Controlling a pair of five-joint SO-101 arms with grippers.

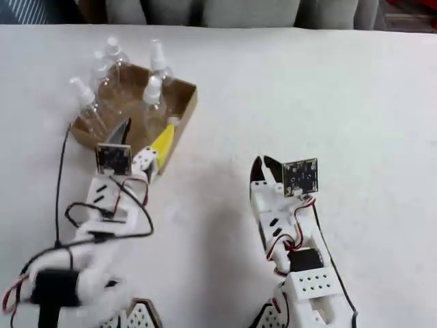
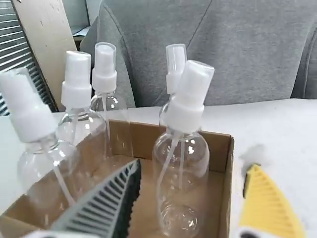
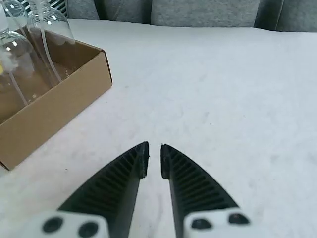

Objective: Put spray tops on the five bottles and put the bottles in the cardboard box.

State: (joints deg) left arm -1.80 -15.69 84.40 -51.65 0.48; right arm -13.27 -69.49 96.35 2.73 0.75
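Bottles [image 2: 181, 163] stand in box [image 2: 221, 148] before left pincer [image 1: 148, 130]

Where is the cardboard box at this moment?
High view: the box stands at the left, just ahead of the left end effector, which is open astride its right wall.

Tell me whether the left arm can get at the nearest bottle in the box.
Probably yes: the left hand is open at the cardboard box with the nearest bottle inside its span; its wall by the yellow finger might snag.
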